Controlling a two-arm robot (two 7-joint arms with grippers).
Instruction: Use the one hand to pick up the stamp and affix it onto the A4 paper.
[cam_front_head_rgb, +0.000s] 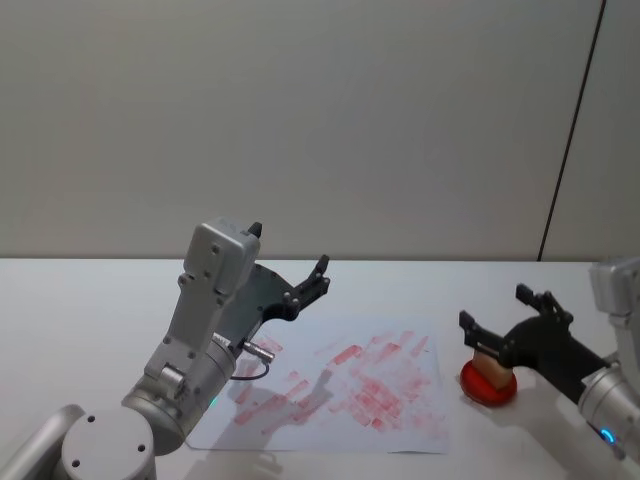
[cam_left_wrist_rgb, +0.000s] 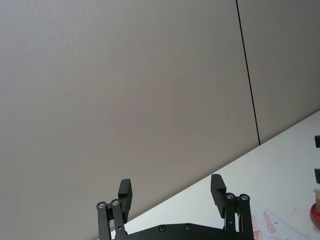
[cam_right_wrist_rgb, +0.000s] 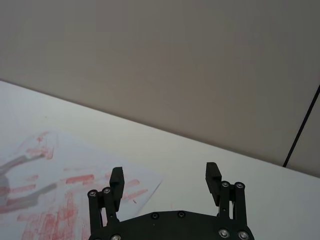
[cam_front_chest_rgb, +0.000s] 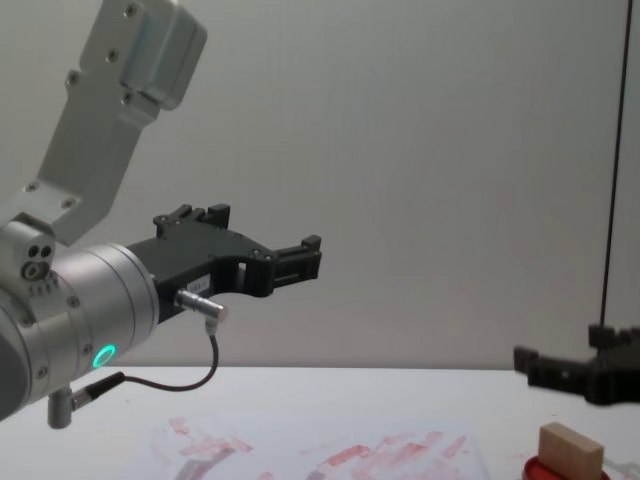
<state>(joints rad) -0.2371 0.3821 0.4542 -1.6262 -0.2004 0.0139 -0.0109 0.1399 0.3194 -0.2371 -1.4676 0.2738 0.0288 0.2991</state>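
Observation:
The stamp (cam_front_head_rgb: 488, 367) is a small tan wooden block standing on a round red ink pad (cam_front_head_rgb: 497, 389) at the right of the table. My right gripper (cam_front_head_rgb: 493, 307) hangs open just above it, fingers apart and holding nothing. From the side, the stamp (cam_front_chest_rgb: 571, 449) sits below the right gripper (cam_front_chest_rgb: 560, 352) with a clear gap between them. The A4 paper (cam_front_head_rgb: 370, 390), covered in red ink marks, lies flat at the table's middle. My left gripper (cam_front_head_rgb: 315, 275) is raised above the paper's far left part, open and empty.
The white table (cam_front_head_rgb: 90, 300) runs back to a plain grey wall. A dark vertical seam (cam_front_head_rgb: 570, 140) marks the wall at the right. The paper's corner (cam_right_wrist_rgb: 145, 182) lies just ahead of the right gripper (cam_right_wrist_rgb: 165, 177).

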